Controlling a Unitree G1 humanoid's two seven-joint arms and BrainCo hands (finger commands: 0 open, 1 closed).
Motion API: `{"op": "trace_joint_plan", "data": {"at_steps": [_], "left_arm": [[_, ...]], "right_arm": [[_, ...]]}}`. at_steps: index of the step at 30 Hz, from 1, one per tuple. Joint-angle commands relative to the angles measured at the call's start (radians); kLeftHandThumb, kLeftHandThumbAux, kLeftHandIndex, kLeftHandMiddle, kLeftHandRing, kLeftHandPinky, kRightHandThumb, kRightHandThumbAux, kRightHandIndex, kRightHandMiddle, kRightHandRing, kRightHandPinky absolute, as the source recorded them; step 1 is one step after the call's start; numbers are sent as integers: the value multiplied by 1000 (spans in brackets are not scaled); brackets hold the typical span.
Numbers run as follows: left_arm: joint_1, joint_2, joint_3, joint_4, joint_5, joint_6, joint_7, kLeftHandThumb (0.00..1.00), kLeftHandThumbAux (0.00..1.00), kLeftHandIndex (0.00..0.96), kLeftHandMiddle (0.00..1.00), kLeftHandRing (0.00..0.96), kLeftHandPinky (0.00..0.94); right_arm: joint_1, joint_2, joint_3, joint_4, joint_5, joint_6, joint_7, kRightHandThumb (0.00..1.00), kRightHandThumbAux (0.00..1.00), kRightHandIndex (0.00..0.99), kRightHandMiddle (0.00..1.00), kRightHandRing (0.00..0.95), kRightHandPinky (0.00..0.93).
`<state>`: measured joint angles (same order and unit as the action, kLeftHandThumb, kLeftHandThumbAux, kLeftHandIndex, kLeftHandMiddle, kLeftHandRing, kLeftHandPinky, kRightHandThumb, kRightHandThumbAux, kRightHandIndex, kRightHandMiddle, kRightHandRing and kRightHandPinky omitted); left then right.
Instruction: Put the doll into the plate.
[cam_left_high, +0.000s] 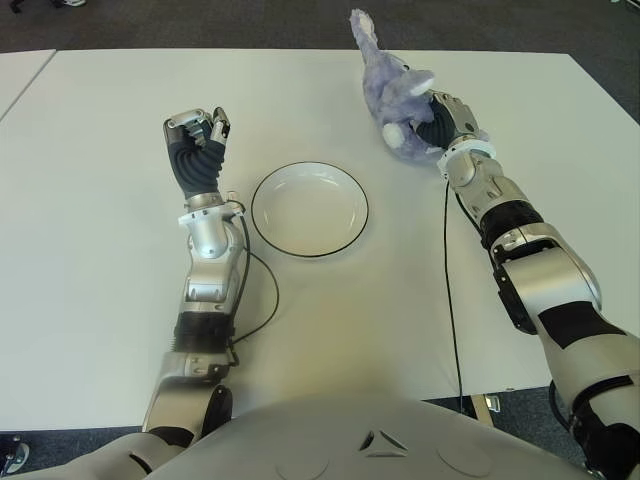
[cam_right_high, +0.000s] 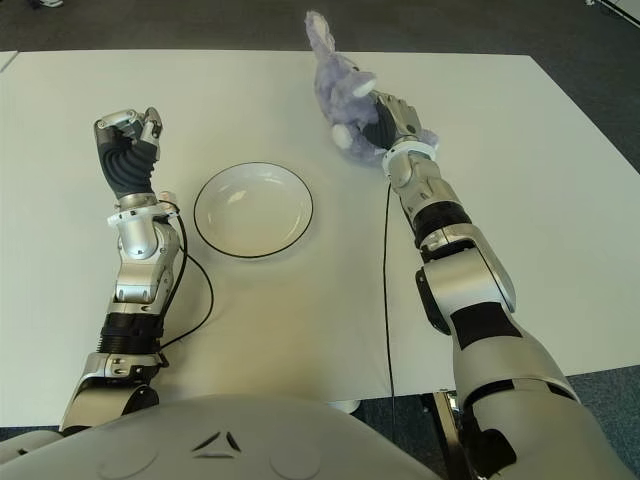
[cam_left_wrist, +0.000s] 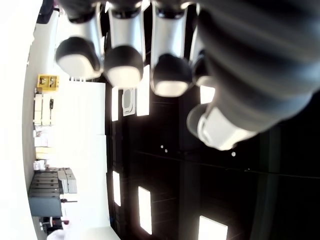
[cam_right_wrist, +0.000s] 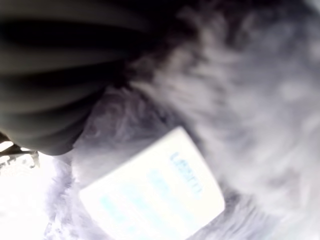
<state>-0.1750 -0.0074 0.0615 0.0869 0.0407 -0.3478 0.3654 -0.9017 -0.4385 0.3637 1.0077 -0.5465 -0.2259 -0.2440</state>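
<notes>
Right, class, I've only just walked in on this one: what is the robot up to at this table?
The robot's right hand is closed on a purple plush doll at the far right of the white table. The doll's fur and label fill the right wrist view. A white plate with a dark rim sits empty at the table's middle, to the left of the doll. The left hand shows left of the plate, fingers curled and holding nothing. The doll is not yet in the plate.

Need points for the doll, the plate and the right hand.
doll (cam_left_high: 396, 95), left eye view, on the purple plush body.
plate (cam_left_high: 309, 248), left eye view, on the near rim of the white dish, which holds nothing.
right hand (cam_left_high: 447, 118), left eye view, on the hand where it grips the doll.
</notes>
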Motion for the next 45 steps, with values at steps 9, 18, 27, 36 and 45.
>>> {"op": "trace_joint_plan", "data": {"at_steps": [9, 18, 27, 36, 45], "left_arm": [[184, -33, 8, 126, 12, 8, -7, 543, 766, 842, 900, 904, 902], [170, -28, 9, 144, 21, 7, 0, 551, 765, 844, 902, 909, 907], [166, -28, 11, 141, 28, 26, 4, 562, 758, 843, 902, 911, 908], [164, -27, 11, 143, 22, 23, -5, 562, 758, 842, 902, 911, 908], [164, -28, 10, 142, 25, 28, -1, 565, 756, 842, 901, 911, 908]], "right_arm": [[96, -40, -112, -330, 86, 21, 152, 953, 658, 381, 508, 523, 868], [107, -47, -142, -416, 82, -4, 173, 858, 677, 395, 535, 872, 890], [144, -51, -171, -553, 106, -16, 232, 855, 678, 396, 537, 887, 894], [170, -57, -184, -624, 127, -61, 287, 855, 678, 396, 538, 888, 896], [202, -56, -192, -698, 144, -83, 343, 854, 678, 396, 538, 889, 897]]}}
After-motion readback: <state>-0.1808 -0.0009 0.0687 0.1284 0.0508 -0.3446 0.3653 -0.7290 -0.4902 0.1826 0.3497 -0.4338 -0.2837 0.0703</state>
